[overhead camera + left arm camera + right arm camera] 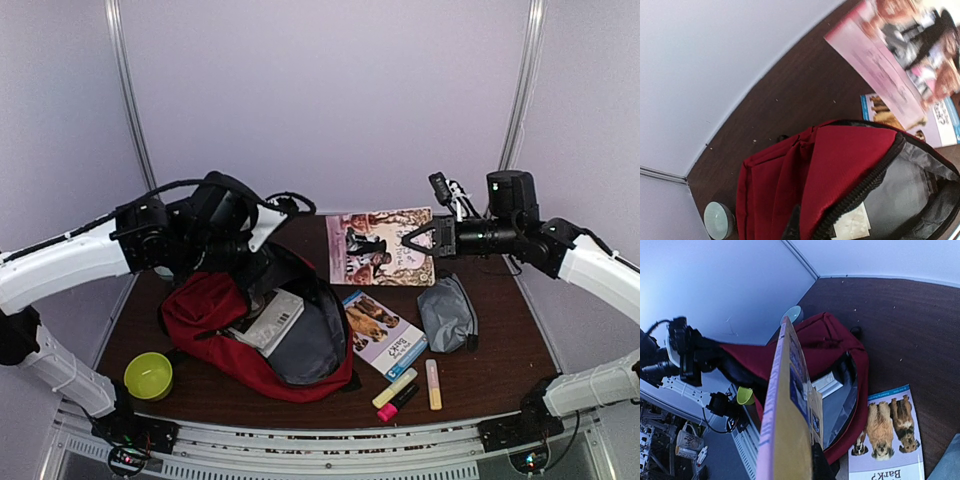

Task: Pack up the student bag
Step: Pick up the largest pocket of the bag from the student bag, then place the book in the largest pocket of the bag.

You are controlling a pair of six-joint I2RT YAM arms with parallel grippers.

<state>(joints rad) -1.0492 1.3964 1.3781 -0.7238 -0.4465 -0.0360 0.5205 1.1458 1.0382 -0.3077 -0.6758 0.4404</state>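
On a brown worktop between pale walls, the open red bag (pixel 200 310) lies left of centre, soft and floppy, best held by its zipped rim, which the left fingers (pixel 258 268) seem to pinch, while the right fingers (pixel 408 240) clamp a book (pixel 380 250).

Left arm (pixel 60 265) and right arm (pixel 600 265): white rounded link shells with black cylindrical joint housings. A black cable (pixel 175 186) runs along the left wrist. Thinner wires (pixel 458 198) bunch above the right wrist. Right gripper (pixel 405 241): black, with triangular open-frame fingers. Base mounts (pixel 135 432): black, with small red and green lights low on each.
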